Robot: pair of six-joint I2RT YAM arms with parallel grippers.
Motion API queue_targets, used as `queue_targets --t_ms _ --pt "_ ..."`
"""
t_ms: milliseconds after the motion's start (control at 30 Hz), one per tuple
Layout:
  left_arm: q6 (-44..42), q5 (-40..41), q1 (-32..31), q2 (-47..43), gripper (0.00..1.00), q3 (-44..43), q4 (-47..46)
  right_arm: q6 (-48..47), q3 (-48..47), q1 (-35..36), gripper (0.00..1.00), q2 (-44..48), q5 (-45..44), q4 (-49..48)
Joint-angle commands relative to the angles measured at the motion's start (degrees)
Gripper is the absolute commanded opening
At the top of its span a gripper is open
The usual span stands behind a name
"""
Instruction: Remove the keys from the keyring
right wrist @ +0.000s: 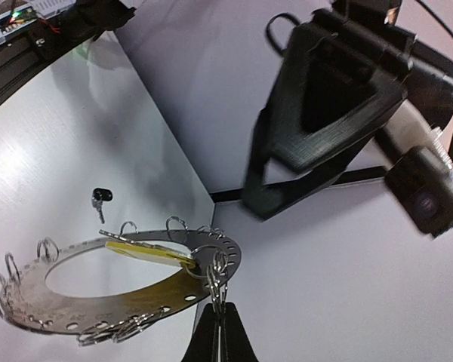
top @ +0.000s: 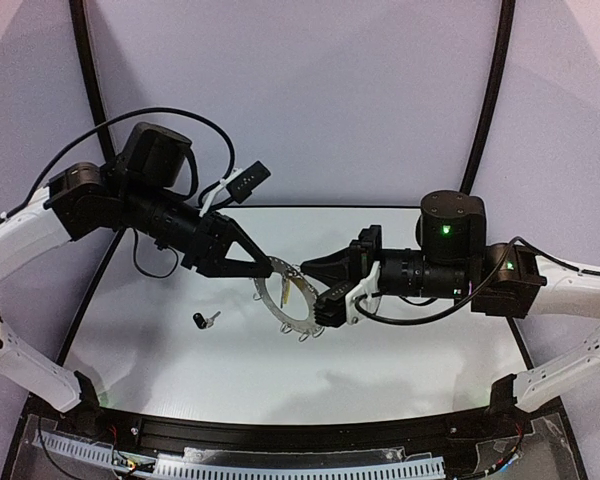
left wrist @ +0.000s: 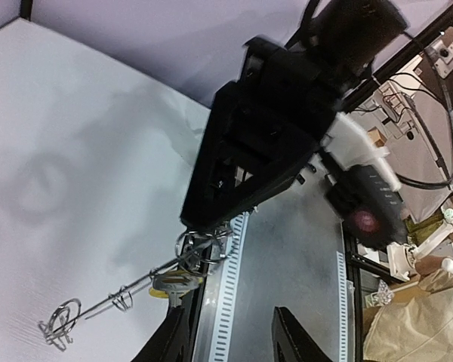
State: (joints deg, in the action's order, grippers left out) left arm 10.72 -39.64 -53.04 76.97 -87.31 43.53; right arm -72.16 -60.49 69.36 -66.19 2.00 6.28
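Observation:
The grey keyring (top: 277, 310) hangs in the air over the table, fringed with wire loops. My right gripper (top: 325, 302) is shut on a wire loop at the ring's rim, seen in the right wrist view (right wrist: 220, 323) under the keyring (right wrist: 136, 290). The yellow-headed key (right wrist: 147, 254) lies across the ring's hole, still on a loop. My left gripper (top: 268, 267) is open at the ring's far edge. In the left wrist view the left gripper (left wrist: 232, 313) has its left finger just below the yellow key (left wrist: 174, 283), and the keyring (left wrist: 140, 287) shows edge-on. The black-headed key (top: 205, 320) lies loose on the table.
The white table (top: 180, 360) ends in a black rail (top: 280, 440) at the near edge. Purple walls stand behind and at the sides. The black key also shows in the right wrist view (right wrist: 100, 197), above the ring.

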Motion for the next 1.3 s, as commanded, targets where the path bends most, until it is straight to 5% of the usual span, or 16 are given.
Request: queue_targets --t_ms 0,300,600,700,800,900,933,967,1000,1167,1267 --pt "-0.3 -1.4 -0.3 2.8 0.37 -0.2 1.7 -0.1 -0.2 -0.1 0.0 -0.7 1.1 -6.0" --pt "0.7 -1.4 -0.3 4.6 0.3 -0.1 -0.8 1.5 -0.5 -0.1 0.0 -1.0 2.9 -6.0" --pt "1.4 -4.2 -0.8 6.4 0.02 -1.3 -1.9 2.4 -0.5 -0.1 0.0 -2.6 1.4 -8.0" --pt "1.5 -3.6 -1.0 6.9 0.01 -1.9 -1.5 3.0 -0.5 -0.1 0.0 -2.6 1.1 -8.3" --pt "3.8 4.7 -1.1 5.6 0.01 -2.3 -0.5 4.9 -0.2 -0.1 0.0 -2.3 -0.9 -8.6" --pt "8.8 13.2 -1.0 3.4 0.01 -2.9 0.5 7.6 1.0 -0.2 0.17 -2.0 -1.7 -9.2" --pt "9.8 14.3 -1.0 3.4 0.01 -3.5 0.9 8.9 1.7 -0.1 0.33 -2.0 -1.7 -10.2" --pt "12.6 16.8 -1.0 3.6 0.01 -4.2 2.2 10.0 2.6 -0.1 0.75 -2.1 -1.7 -11.4" --pt "14.5 18.6 -1.0 4.3 0.01 -5.8 3.3 10.9 3.7 -0.1 0.95 -2.2 -2.8 -12.8" --pt "26.1 31.0 0.5 7.8 0.01 -10.2 13.7 18.0 8.6 -0.1 0.98 -1.2 -11.7 -18.8" --pt "34.3 34.4 7.0 8.4 0.01 -9.1 19.5 23.5 11.3 -0.2 0.98 0.1 -19.1 -23.4"
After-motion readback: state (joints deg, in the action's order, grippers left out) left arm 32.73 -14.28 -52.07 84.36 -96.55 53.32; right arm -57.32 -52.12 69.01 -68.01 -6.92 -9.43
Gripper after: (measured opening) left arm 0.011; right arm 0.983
